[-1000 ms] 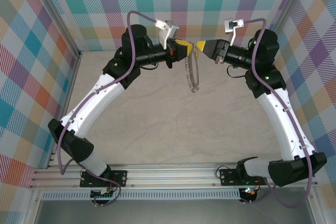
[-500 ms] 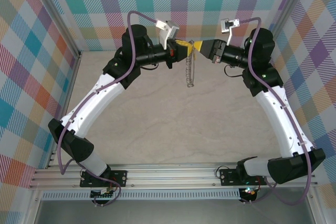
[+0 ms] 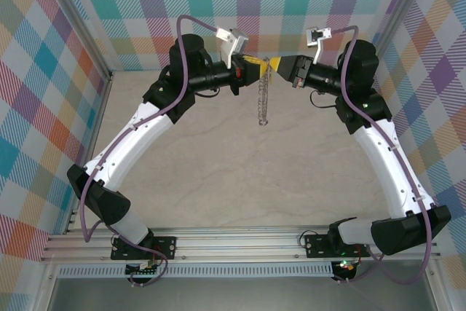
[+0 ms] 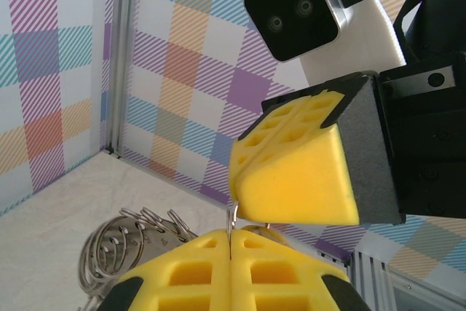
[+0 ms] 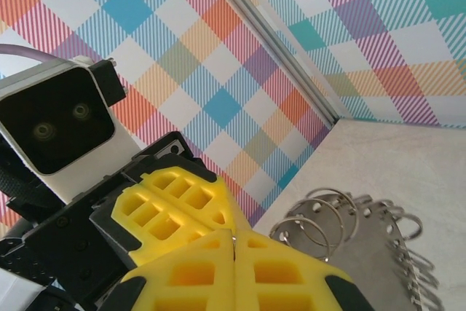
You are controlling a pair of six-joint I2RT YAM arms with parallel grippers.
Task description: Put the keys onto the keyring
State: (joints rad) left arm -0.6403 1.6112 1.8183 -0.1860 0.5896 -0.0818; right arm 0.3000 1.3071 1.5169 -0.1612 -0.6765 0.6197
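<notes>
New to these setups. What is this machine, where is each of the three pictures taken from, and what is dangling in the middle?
These are two robot arms bolted at the near edge of a table. The wide picture looks down from above and behind them: the left hand and right hand meet tip to tip at the far end. The other two pictures come from a camera on each wrist; the yellow foam at the bottom is that arm's own fingers, with the other hand facing it. Both hands are shut. The dangling thing is the keyring, a grey metal ring lined with small loops, hanging from where the hands meet. Which hand pinches it I cannot tell.
</notes>
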